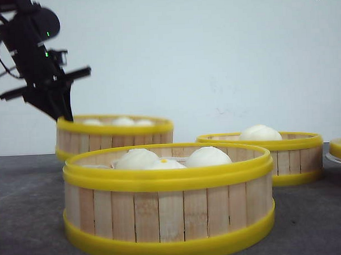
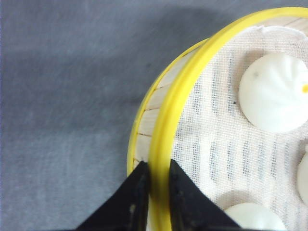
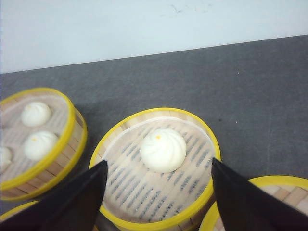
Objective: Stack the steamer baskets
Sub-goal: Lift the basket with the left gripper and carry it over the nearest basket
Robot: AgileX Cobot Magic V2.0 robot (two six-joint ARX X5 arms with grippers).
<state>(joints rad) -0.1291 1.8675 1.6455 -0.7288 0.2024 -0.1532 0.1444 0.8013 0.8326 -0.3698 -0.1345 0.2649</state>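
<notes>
L claw [image 2: 153, 192] pinches rear-left steamer basket [image 1: 114, 134] rim.

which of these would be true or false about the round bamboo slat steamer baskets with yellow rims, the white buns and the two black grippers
1. The left gripper has its fingers on either side of the yellow rim of the far left bamboo slat steamer basket. True.
2. The right gripper is shut on a bun. False: it is open, hovering above the steamer basket holding one white bun.
3. All three baskets are stacked. False: the far left one is held above the grey table, the others sit separately on it.
4. The nearest basket holds several buns. True.
</notes>
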